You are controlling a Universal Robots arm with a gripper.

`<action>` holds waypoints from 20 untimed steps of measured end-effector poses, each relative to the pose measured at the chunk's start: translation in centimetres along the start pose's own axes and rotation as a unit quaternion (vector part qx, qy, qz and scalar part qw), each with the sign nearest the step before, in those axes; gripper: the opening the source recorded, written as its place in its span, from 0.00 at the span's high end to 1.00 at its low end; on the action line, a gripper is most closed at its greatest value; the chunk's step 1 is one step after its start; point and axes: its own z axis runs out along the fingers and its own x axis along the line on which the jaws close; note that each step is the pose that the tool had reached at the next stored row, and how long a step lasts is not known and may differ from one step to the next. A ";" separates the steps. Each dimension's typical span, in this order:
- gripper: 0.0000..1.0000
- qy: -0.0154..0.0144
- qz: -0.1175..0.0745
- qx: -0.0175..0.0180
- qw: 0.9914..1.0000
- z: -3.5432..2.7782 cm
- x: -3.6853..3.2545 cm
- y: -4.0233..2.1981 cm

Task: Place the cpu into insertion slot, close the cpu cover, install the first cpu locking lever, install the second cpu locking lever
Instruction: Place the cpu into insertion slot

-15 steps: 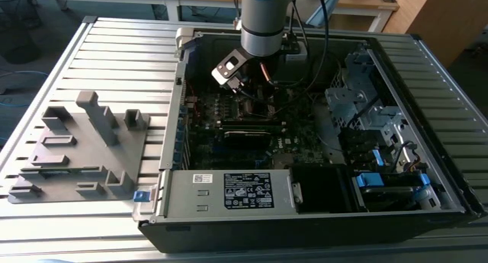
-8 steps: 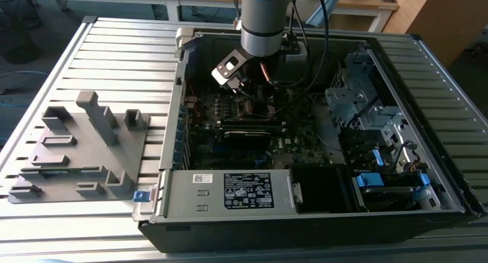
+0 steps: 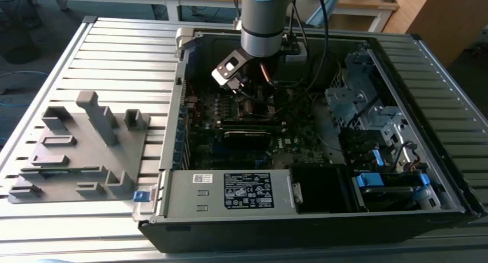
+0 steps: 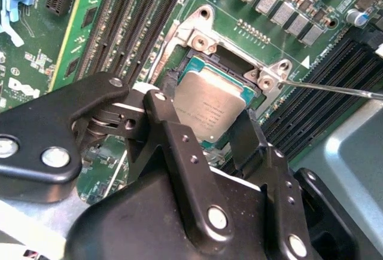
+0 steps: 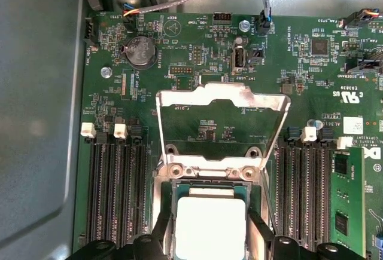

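Closest in the exterior view is the front wall of the open computer case (image 3: 305,231), with a labelled power supply (image 3: 228,191) just behind it. The case lies on a grey slatted worktop (image 3: 114,51). A grey moulded fixture (image 3: 76,154) rests beside it on the exterior view's left, and wooden desks (image 3: 366,3) stand at the back of the room. The arm (image 3: 263,17) reaches down into the case. In the second wrist view the black end effector (image 4: 200,112) is part open around the cpu (image 4: 206,107), a finger beside each of two opposite edges. The chip sits at the insertion slot (image 4: 224,54); whether it is fully seated I cannot tell. In the first wrist view the cpu cover (image 5: 221,95) stands raised open over the green motherboard (image 5: 179,45), with long black memory slots (image 5: 114,194) on either side.
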 end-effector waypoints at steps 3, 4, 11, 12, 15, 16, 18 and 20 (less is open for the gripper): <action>0.40 0.000 0.000 0.000 1.000 -0.10 -0.01 0.00; 0.40 0.000 0.000 0.000 1.000 -0.20 -0.01 0.01; 0.40 0.000 0.000 0.000 1.000 -1.61 0.00 0.08; 0.40 0.000 0.000 0.000 1.000 -1.72 0.00 0.08; 0.40 0.000 0.000 0.000 1.000 -1.74 0.00 0.09; 0.40 0.000 0.000 0.000 1.000 -1.76 0.00 0.09; 0.40 0.000 0.000 0.000 1.000 -1.77 0.00 0.09; 0.47 0.000 0.000 0.000 1.000 -1.79 0.00 0.09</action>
